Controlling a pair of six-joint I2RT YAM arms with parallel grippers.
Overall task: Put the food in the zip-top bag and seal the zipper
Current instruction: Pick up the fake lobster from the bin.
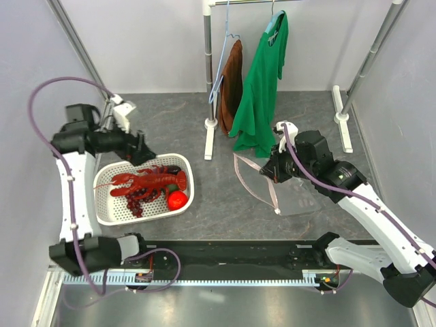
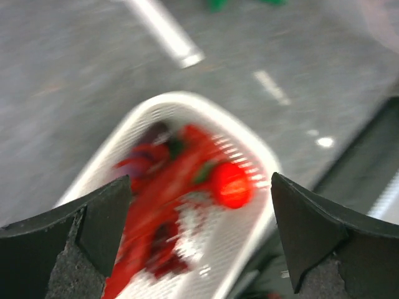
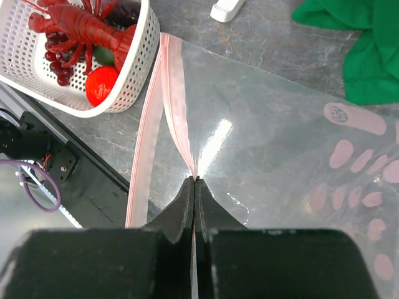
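Right gripper (image 3: 195,182), black, two-fingered: jaws are pressing together on the pale pink zipper strip (image 3: 177,106), holding it up off the grey stone-patterned table (image 1: 170,129).

Left gripper (image 2: 199,187), black, two-fingered: jaws are standing wide apart with nothing between them, hovering over the basket; its own view is blurring.

Garments, count two: one green cloth shirt (image 1: 262,82) and one brown cloth garment (image 1: 233,82), both hanging on a white clothes rack (image 1: 208,68) at the far side.

Clear crinkly zip-top bag (image 3: 268,143), count one: lying on the table right of centre, under the right gripper. Print: pale pink dots; one oval is carrying a small mark, too small to read. Its mouth is gaping toward the basket. The zipper is showing as two strips parting from the pinch, long axis running far-to-near in the top view.

White perforated plastic basket (image 1: 109,214), count one: sitting left of the bag, near it, holding all the food.

Red plastic lobster (image 1: 146,182), count one: lying on top, long axis left-right, claws pointing left, tail toward the bag.

Dark purple-red grape bunch (image 1: 139,201), count one: lying under the lobster.

Small red tomato (image 1: 178,199), count one: resting in the near right corner.

Dark green avocado-like piece (image 3: 105,56), count one: mostly hiding beneath the lobster's tail.
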